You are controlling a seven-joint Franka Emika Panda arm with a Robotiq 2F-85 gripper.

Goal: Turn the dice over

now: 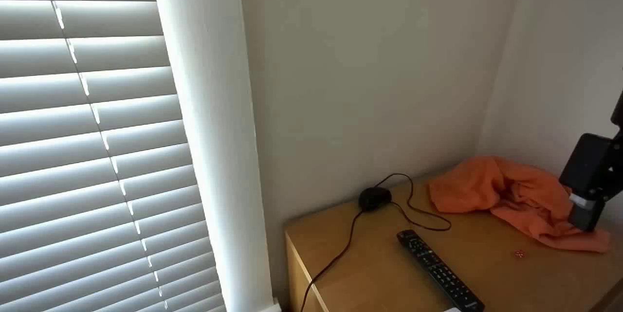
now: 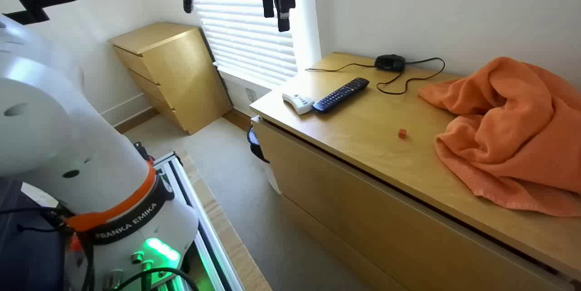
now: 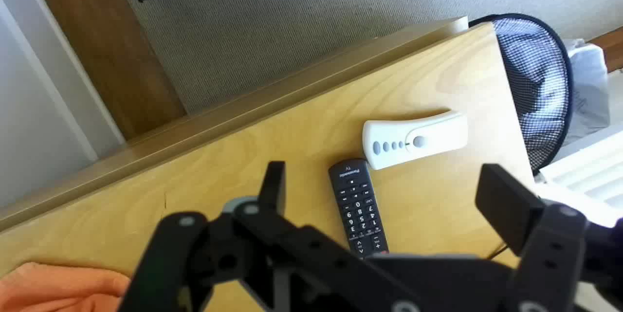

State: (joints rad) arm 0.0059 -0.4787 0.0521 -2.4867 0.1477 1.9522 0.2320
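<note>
You've got one red die (image 2: 402,133) near one orange towel (image 2: 513,123), well in from the front edge of the dresser top (image 2: 358,132), bare wood from die to edge. Two remotes: a white remote (image 3: 416,140) toward the front window-end corner, a Panasonic TV remote (image 3: 360,205) just beside it. One corded black box (image 2: 389,62) by the wall edge. Your gripper (image 3: 384,180) is spread wide, holding nothing.

Die (image 2: 402,133) on dresser (image 2: 354,130) — near towel (image 2: 513,141)
</note>
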